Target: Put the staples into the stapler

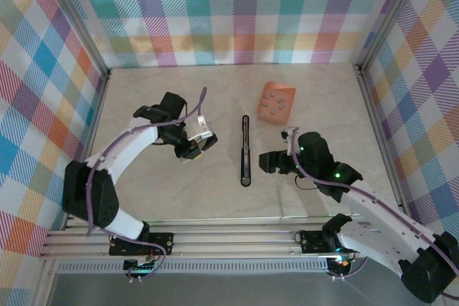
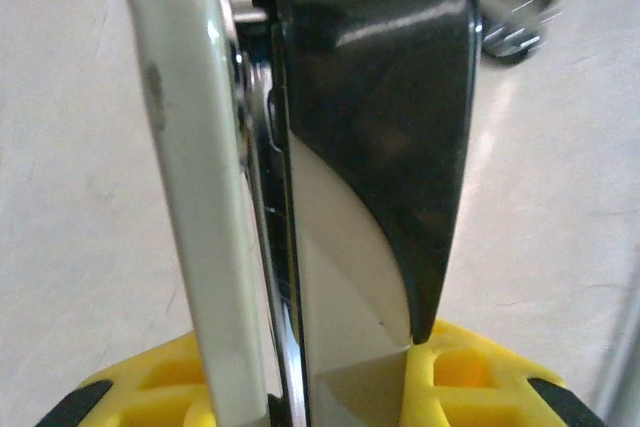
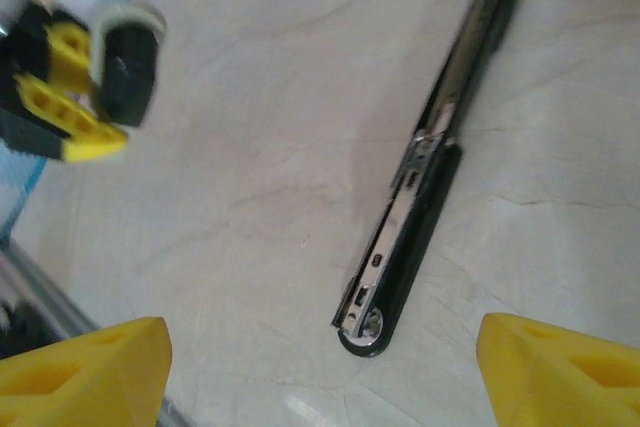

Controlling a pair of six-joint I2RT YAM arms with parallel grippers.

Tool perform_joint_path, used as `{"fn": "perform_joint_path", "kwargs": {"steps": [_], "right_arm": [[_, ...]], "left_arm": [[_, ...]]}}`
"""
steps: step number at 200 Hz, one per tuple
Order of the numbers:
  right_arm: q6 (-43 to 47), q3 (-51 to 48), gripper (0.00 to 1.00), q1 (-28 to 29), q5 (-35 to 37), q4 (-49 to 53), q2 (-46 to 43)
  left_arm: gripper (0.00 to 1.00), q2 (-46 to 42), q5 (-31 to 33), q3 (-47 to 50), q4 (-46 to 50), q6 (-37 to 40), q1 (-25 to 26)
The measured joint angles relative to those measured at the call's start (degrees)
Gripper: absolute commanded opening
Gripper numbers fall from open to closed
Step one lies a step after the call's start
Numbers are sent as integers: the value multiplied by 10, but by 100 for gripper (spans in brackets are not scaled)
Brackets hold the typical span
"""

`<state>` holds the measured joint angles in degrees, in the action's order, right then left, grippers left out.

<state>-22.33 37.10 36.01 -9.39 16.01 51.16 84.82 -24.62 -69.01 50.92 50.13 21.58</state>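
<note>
Between the yellow fingers [image 2: 160, 382] of the left gripper [image 2: 310, 392] stood a white-and-black object [image 2: 370, 97] with a chrome strip down its middle. The gripper was clenched on its lower end, and I could not tell for sure what the piece was. In the top view that gripper hung over the table [image 1: 172, 198] to the left of the stapler [image 1: 245, 152], well apart from it.

The stapler lay opened out flat on the table, a long thin black bar. Its chrome channel faced up, one end pointed toward the back wall and the other toward the arms.

Just right of the stapler's near half sat the right gripper [image 1: 267, 161], released. Its yellow fingertips [image 3: 80, 367] were spread wide with nothing between them, and it did not touch the stapler.

Beyond the stapler's far end and off to the right, an orange box [image 1: 276, 102] with pale spots on its top rested flat on the table, apart from everything else.
</note>
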Motion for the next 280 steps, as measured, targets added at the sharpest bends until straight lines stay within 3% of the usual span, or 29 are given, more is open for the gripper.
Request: {"fn": "perform_joint_path", "kwargs": {"steps": [47,105,179,220,266,280], "right_arm": [[234,55,90,11,-118,-4,72],[379,142,90,46,-190,-5,146],[411,216,85,76,-282,1,233],[414,225,67,80,-309,-6,255],[412,225,64,80,-326,-38,256],[413,225,51,80,-329,-44,256]], "left_arm": [[13,-90,-118,43,3,63,36],[13,-104,-179,66,15,109,42],[12,-104,-198,66,15,127,43],[7,-104,-214,66,16,130,43],[6,-102,-236,66,21,140,43],[7,-100,-241,66,24,140,43]]}}
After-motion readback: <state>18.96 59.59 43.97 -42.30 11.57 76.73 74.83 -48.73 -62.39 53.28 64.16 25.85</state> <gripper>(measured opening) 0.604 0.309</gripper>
